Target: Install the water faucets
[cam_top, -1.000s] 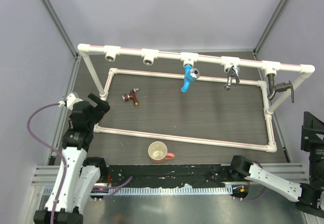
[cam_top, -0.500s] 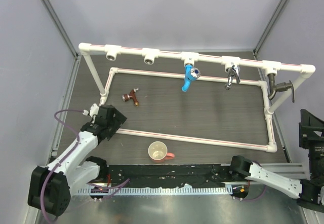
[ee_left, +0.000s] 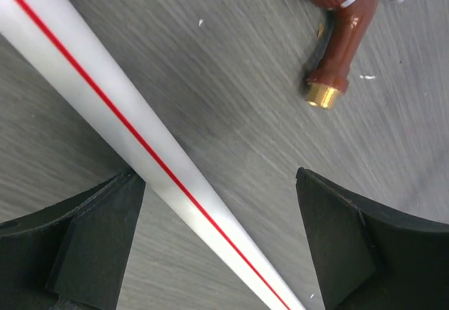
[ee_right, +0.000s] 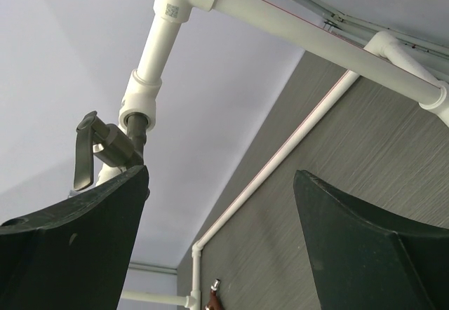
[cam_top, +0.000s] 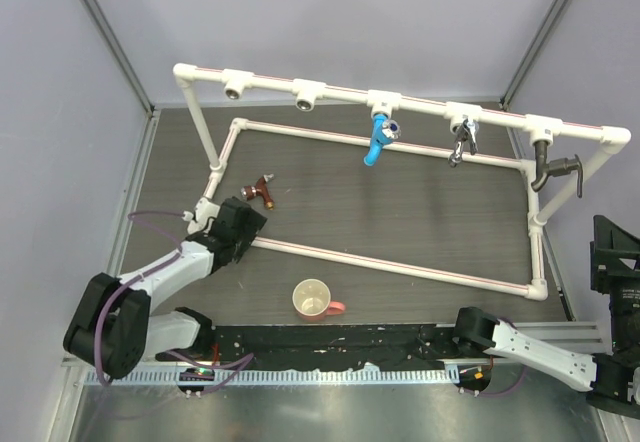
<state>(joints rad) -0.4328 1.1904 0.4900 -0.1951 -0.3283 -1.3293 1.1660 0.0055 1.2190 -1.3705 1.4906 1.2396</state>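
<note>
Copper faucet (ee_left: 343, 33) flat, long axis diagonal, brass end twd wide left gripper (ee_left: 217, 178); right gripper (ee_right: 221, 177) wide.

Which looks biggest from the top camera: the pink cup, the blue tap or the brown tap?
Largest: pale pink round cup.
Next: bright blue plastic tap.
Smallest: reddish-brown metal tap.
The two taps look close, and the blue one hangs higher, nearer the camera, so that order is unsure.
</note>
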